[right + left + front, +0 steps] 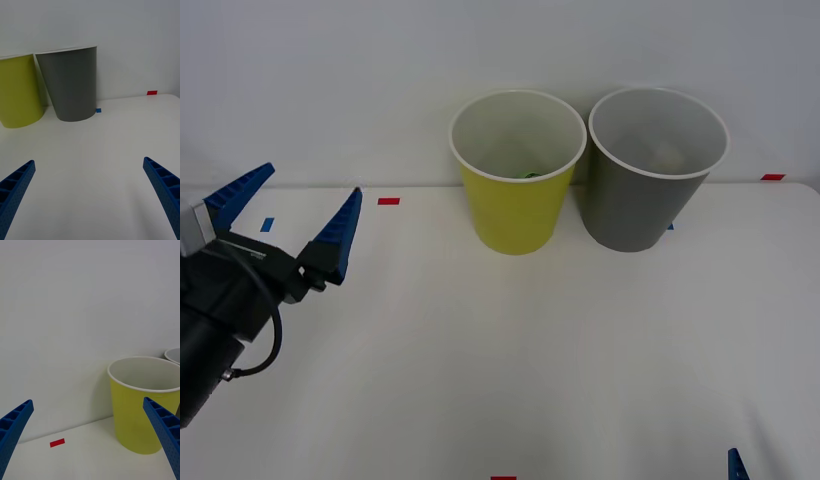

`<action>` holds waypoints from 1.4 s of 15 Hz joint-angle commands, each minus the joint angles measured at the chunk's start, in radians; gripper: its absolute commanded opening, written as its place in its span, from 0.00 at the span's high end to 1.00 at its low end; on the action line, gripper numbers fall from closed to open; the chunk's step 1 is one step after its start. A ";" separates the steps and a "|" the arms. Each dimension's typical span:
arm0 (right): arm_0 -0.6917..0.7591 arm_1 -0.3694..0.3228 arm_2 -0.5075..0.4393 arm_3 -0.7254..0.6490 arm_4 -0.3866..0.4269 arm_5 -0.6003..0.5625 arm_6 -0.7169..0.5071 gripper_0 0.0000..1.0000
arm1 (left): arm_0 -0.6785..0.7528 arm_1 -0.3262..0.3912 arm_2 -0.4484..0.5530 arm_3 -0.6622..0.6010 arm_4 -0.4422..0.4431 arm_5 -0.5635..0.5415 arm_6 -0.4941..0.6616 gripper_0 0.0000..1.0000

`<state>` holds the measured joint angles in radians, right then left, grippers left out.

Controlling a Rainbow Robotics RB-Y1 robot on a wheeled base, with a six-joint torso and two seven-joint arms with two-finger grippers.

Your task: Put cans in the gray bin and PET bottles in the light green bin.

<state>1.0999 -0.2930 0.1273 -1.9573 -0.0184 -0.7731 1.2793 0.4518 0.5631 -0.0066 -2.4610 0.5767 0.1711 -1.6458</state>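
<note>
The light green bin [518, 205] stands upright at the back of the table, and the gray bin [642, 200] stands close on its right. Low inside the light green bin shows a sliver of bright green [530, 174], likely the PET bottle, mostly hidden. A pale shape [667, 152] lies in the gray bin; I cannot tell whether it is a can. My left gripper [308, 185] hovers open and empty at the table's left, facing the light green bin [144, 416]. My right gripper [89, 161] is open and empty, low at the front right, facing the gray bin [71, 88].
Small red tape marks [388, 201] and blue ones [266, 224] dot the white table. A white wall rises right behind the bins. One blue fingertip [736, 465] of the right gripper shows at the front right edge. Open tabletop lies in front of both bins.
</note>
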 commanded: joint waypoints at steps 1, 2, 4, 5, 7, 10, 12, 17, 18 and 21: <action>0.000 0.000 0.000 0.000 0.000 0.000 0.000 0.00 | 0.085 0.001 -0.006 0.011 -0.012 -0.074 -0.017 0.00; 0.000 0.000 0.000 0.000 0.000 0.000 0.000 0.00 | 0.133 0.011 -0.023 0.013 -0.020 -0.133 -0.026 0.00; 0.000 0.000 0.000 0.000 0.000 0.000 0.000 0.00 | 0.197 0.026 -0.053 0.050 -0.057 -0.254 -0.037 0.00; 0.000 0.000 0.000 0.000 0.000 0.000 0.000 0.00 | 0.220 0.032 -0.075 0.091 -0.090 -0.343 -0.040 0.00; 0.000 0.000 0.000 0.000 0.000 0.000 0.000 0.00 | 0.249 0.031 -0.085 0.132 -0.109 -0.409 -0.043 0.00; 0.000 0.000 0.000 0.000 0.000 0.000 0.000 0.00 | 0.309 0.034 -0.130 0.208 -0.161 -0.548 -0.046 0.00; 0.000 0.000 0.000 0.000 0.000 0.000 0.000 0.00 | 0.351 0.034 -0.153 0.250 -0.175 -0.628 -0.049 0.00; 0.000 0.000 0.000 0.000 0.000 0.000 0.000 0.00 | 0.430 0.031 -0.176 0.349 -0.255 -0.783 -0.037 0.00; 0.000 0.000 0.000 0.000 0.000 0.000 0.000 0.00 | 0.436 0.031 -0.185 0.378 -0.259 -0.809 -0.037 0.00; 0.000 0.000 0.000 0.000 0.000 0.000 0.000 0.00 | 0.473 0.031 -0.207 0.421 -0.261 -0.860 -0.038 0.00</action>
<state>1.0999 -0.2930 0.1273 -1.9573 -0.0184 -0.7731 1.2793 0.9031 0.5938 -0.2104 -2.0480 0.3175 -0.6746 -1.6839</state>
